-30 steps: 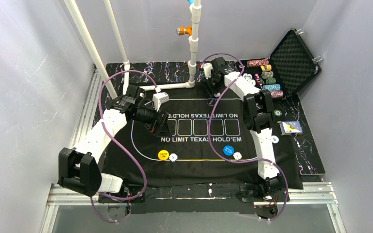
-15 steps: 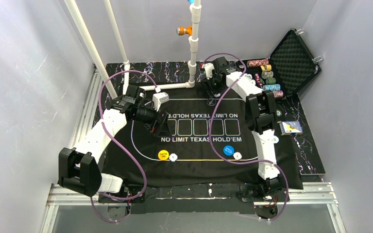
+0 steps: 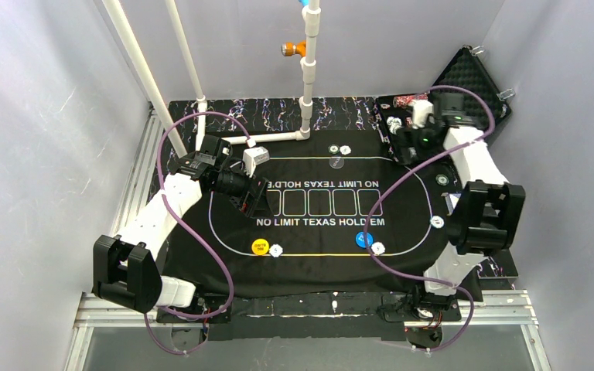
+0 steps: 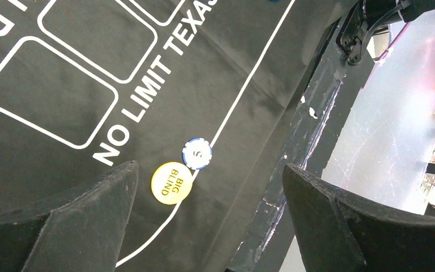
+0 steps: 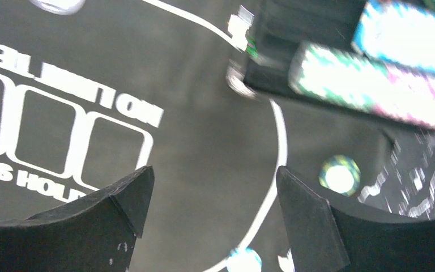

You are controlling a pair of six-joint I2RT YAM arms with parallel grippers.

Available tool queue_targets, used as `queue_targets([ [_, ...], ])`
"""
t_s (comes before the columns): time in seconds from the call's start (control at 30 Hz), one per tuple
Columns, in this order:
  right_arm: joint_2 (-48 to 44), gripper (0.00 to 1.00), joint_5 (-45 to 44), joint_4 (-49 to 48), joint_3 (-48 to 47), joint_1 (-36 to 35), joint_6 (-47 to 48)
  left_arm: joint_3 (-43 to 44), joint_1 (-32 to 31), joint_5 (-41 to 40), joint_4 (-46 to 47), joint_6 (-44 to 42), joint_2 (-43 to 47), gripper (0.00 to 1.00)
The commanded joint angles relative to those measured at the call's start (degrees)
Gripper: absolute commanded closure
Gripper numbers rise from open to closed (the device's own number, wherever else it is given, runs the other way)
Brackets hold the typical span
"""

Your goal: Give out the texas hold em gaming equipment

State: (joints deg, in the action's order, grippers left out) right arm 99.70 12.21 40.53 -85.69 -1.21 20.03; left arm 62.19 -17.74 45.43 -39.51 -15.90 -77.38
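Note:
On the black mat (image 3: pixel 309 263) lie a yellow button disc (image 3: pixel 260 246) beside a white chip (image 3: pixel 276 250), and a blue button disc (image 3: pixel 363 239) beside another white chip (image 3: pixel 377 248). Two small chips (image 3: pixel 339 149) and a grey chip (image 3: pixel 337 162) sit at the back middle. My left gripper (image 3: pixel 253 199) hovers open over the mat's left; its wrist view shows the yellow disc (image 4: pixel 170 182) and white chip (image 4: pixel 197 153) below the left gripper (image 4: pixel 209 165). My right gripper (image 3: pixel 401 139) stands open at the back right, by the rows of chips (image 5: pixel 374 85); the right gripper (image 5: pixel 213 170) holds nothing.
The open black foam-lined case (image 3: pixel 476 81) stands at the back right corner. A green chip (image 3: pixel 442 179) and a white chip (image 3: pixel 437 222) lie on the mat's right side. White pipes (image 3: pixel 308 77) rise at the back. A deck of cards (image 3: pixel 455 202) peeks from behind the right arm.
The right arm swung from the back middle of the mat to the back right and its jaws opened wider. Small chips now show where it was. The left arm stayed still.

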Motion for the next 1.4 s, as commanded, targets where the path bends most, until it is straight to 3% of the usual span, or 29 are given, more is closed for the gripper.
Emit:
queue_targets([
  [0.0,-1.6,0.11,0.1,4.2,3.7,10.6,4.6,0.6,0.3,1.1,-1.0,-0.7,0.9,0.02],
  [0.2,2.8,0.14,-2.7,4.2,2.5,18.5,6.1,0.5,0.3,1.2,-1.0,-0.6,1.1,0.02],
  [0.5,9.6,0.29,-5.5,0.3,1.0,19.3,6.0,0.1,0.3,0.6,-1.4,-0.7,1.8,0.02],
  [1.37,17.4,0.32,-8.1,-6.4,-0.7,19.6,5.9,0.5,0.3,0.6,-1.2,-0.6,1.1,0.01],
])
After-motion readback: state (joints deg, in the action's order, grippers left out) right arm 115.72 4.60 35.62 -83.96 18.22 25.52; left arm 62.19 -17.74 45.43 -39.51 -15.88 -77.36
